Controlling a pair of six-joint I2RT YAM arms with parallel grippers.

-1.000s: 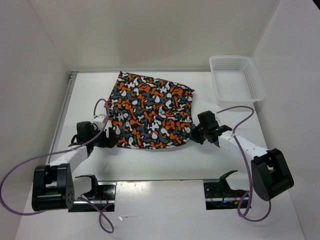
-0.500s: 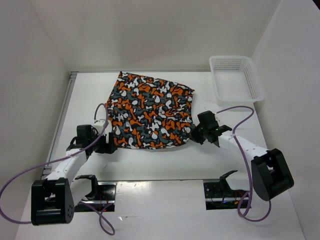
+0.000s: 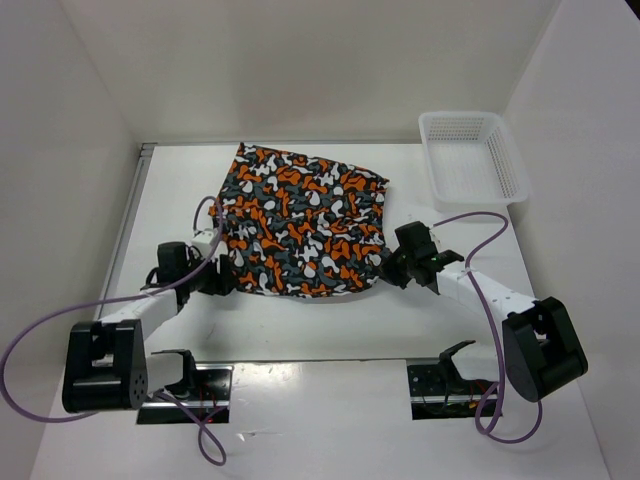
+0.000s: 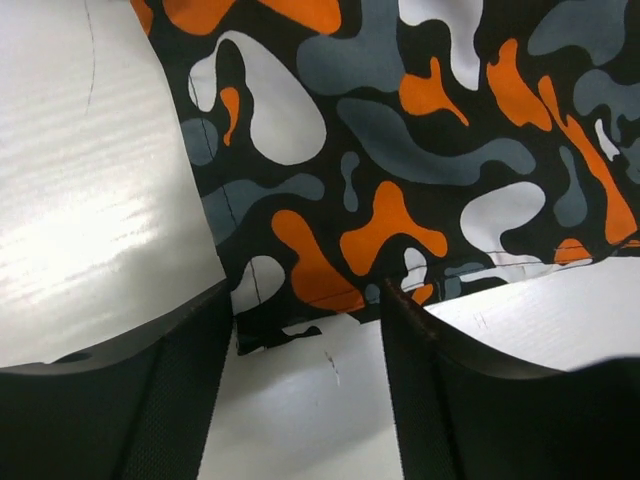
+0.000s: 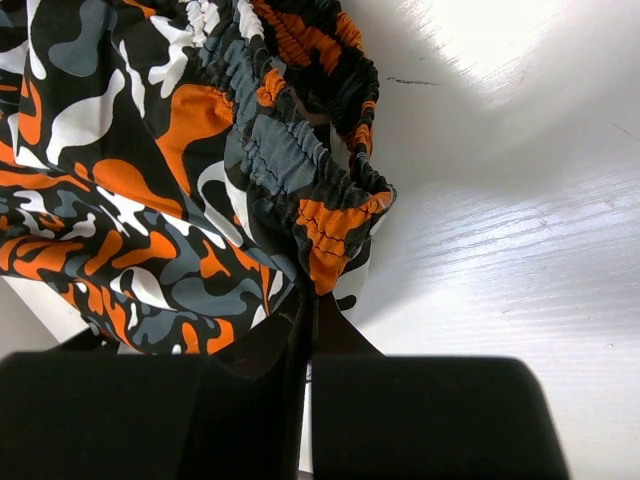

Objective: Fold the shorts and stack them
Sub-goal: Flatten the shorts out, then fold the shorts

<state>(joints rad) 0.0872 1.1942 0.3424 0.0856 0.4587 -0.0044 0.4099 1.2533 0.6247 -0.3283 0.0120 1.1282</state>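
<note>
The shorts (image 3: 300, 225), printed in orange, grey, black and white blotches, lie spread flat on the white table. My left gripper (image 3: 222, 278) is at their near left corner. In the left wrist view it (image 4: 305, 335) is open, and the hem corner of the shorts (image 4: 400, 170) lies between the fingertips. My right gripper (image 3: 386, 268) is at the near right corner. In the right wrist view it (image 5: 310, 300) is shut on the gathered elastic waistband of the shorts (image 5: 330, 225).
A white mesh basket (image 3: 472, 155) stands at the back right of the table (image 3: 330, 325). White walls close in the left, back and right sides. Purple cables loop from both arms over the near part of the table.
My left gripper has shifted at the shorts' near left corner and its jaws have narrowed a little. The right gripper and the shorts have not moved.
</note>
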